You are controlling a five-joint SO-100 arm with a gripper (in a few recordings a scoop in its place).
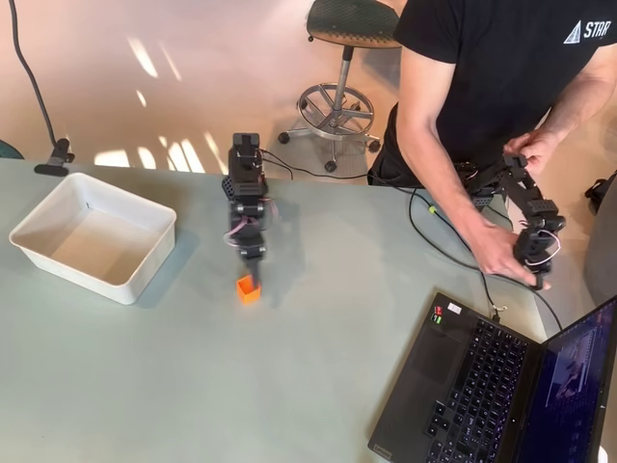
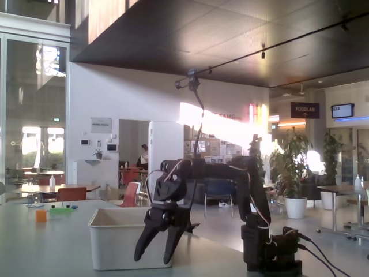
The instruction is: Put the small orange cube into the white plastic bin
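The small orange cube (image 1: 249,287) sits on the grey-green table just below the tip of my gripper (image 1: 252,268) in the overhead view; I cannot tell whether they touch. From the side, in the fixed view, my gripper (image 2: 154,257) points down with its two dark fingers (image 2: 142,247) spread apart and nothing between them. It is open. The white plastic bin (image 1: 39,224) stands to the left of the arm, apart from the cube. In the fixed view the bin (image 2: 115,242) is behind the gripper.
An open laptop (image 1: 482,386) takes up the table's lower right corner, with cables (image 1: 429,236) running across the table to it. A person (image 1: 501,87) stands at the far edge. A small orange block (image 2: 40,215) and a green item lie far left in the fixed view.
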